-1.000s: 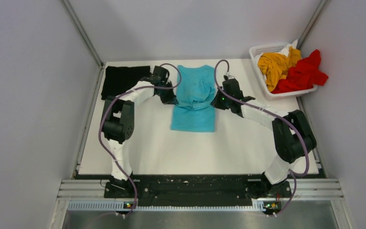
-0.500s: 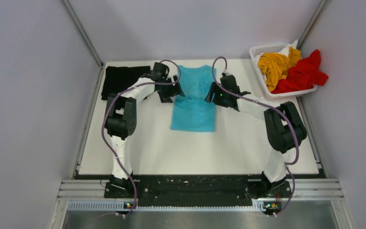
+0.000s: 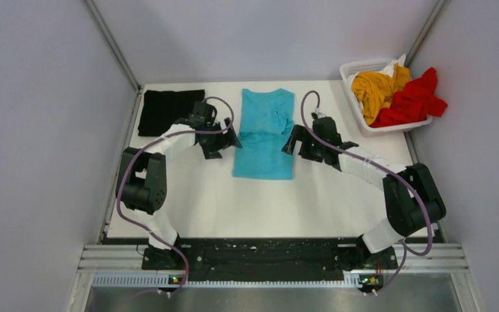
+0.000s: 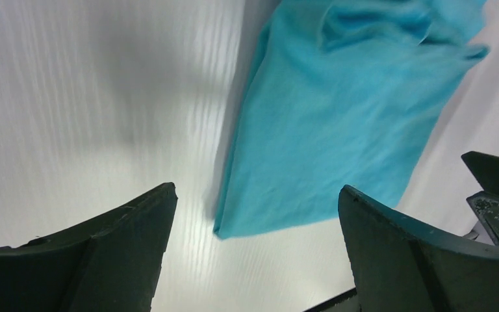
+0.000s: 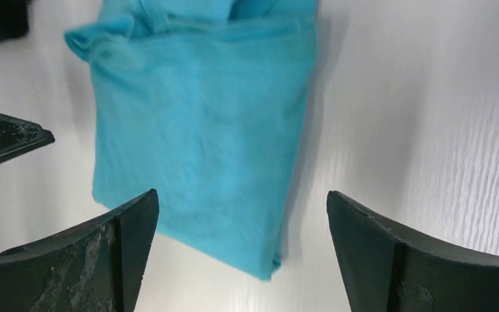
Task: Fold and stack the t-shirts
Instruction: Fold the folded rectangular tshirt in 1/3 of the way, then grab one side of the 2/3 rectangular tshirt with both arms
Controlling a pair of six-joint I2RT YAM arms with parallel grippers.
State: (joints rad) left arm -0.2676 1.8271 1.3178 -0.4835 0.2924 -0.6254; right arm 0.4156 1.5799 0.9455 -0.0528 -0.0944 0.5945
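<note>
At the far left of the bench [image 3: 234, 201] a black t-shirt [image 3: 170, 112] is laid flat. The left claw [image 4: 255, 198] is held wide open, gripping nothing, just beside the left edge of the turquoise t-shirt [image 3: 265, 133]. That shirt is spread lengthwise at the middle of the bench, with wrinkles gathered toward its far end. The right claw [image 5: 240, 195] is likewise held open, gripping nothing, at the shirt's right edge. In the white basket [image 3: 351, 67] at the far right corner, a mustard t-shirt [image 3: 371, 88] and a red t-shirt [image 3: 416, 97] are heaped, the red one draped over the rim.
</note>
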